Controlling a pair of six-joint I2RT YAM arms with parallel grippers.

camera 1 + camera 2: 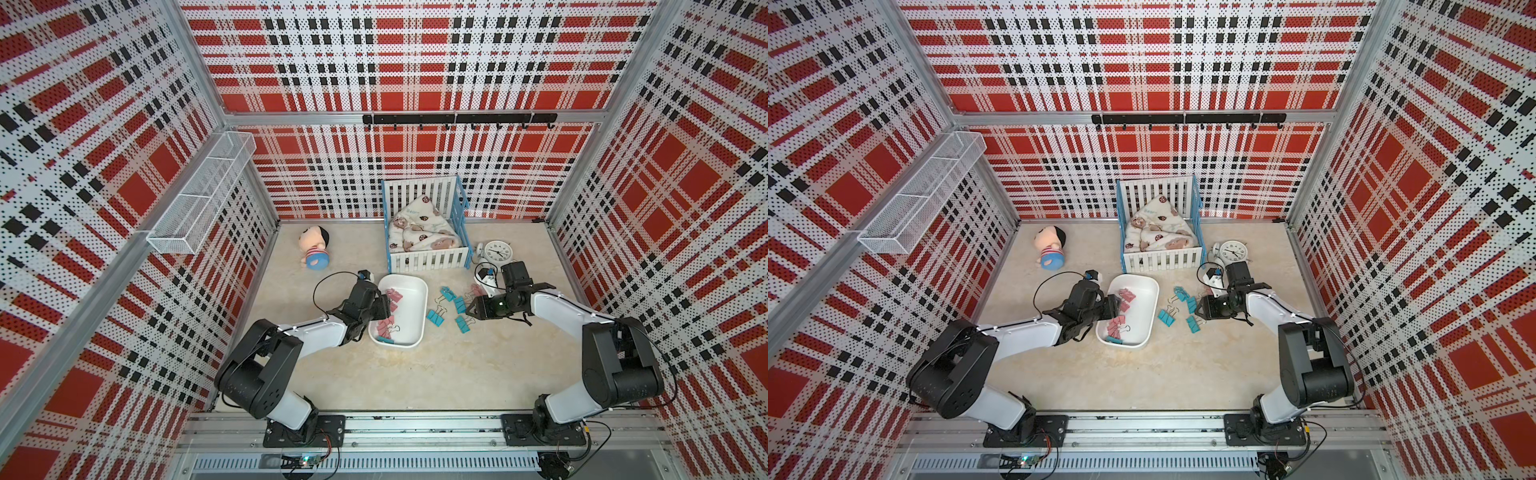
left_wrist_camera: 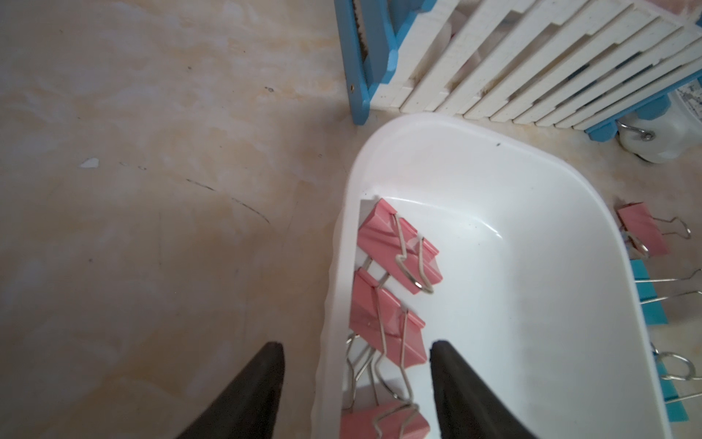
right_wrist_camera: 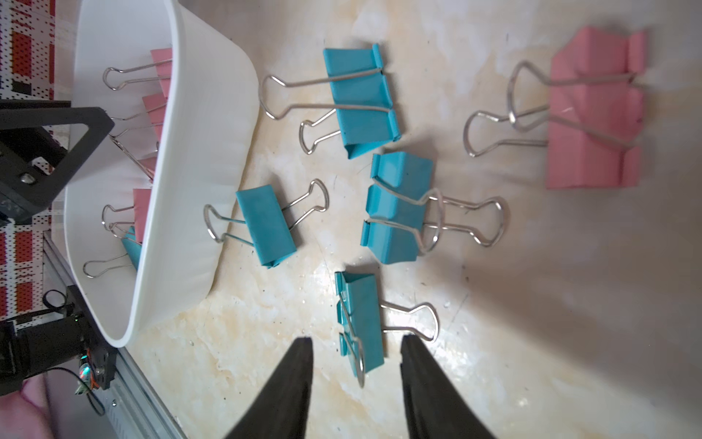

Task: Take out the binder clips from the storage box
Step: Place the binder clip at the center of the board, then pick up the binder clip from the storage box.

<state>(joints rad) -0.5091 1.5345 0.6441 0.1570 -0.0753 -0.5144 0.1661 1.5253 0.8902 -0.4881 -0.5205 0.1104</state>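
The left end effector (image 2: 356,344) is hanging open over one long wall of the plain white, round-cornered plastic storage box (image 2: 513,304). One black finger (image 2: 258,384) is sitting outside the rim and the other inside, and it is gripping nothing. Between the jaws a pink folding binder clip (image 2: 383,323) is lying on the box floor against that wall, its silver wire handles trailing back toward the wrist. More pink clips (image 2: 397,247) are lining the same wall ahead of it. In a top view one teal clip (image 1: 384,340) is resting at the box's end nearest the robot.

The right end effector (image 3: 356,339) is also standing open and empty, low over the beige tabletop (image 3: 532,304), with a loose teal clip (image 3: 361,319) lying between its fingertips. Beyond it, three more teal clips (image 3: 395,205) and one pink clip (image 3: 592,114) are lying spread outside the box.

The box's long axis is running away from the robot. Every clip left inside is hugging the left arm's side, so the left arm is looking better placed for the next pick.
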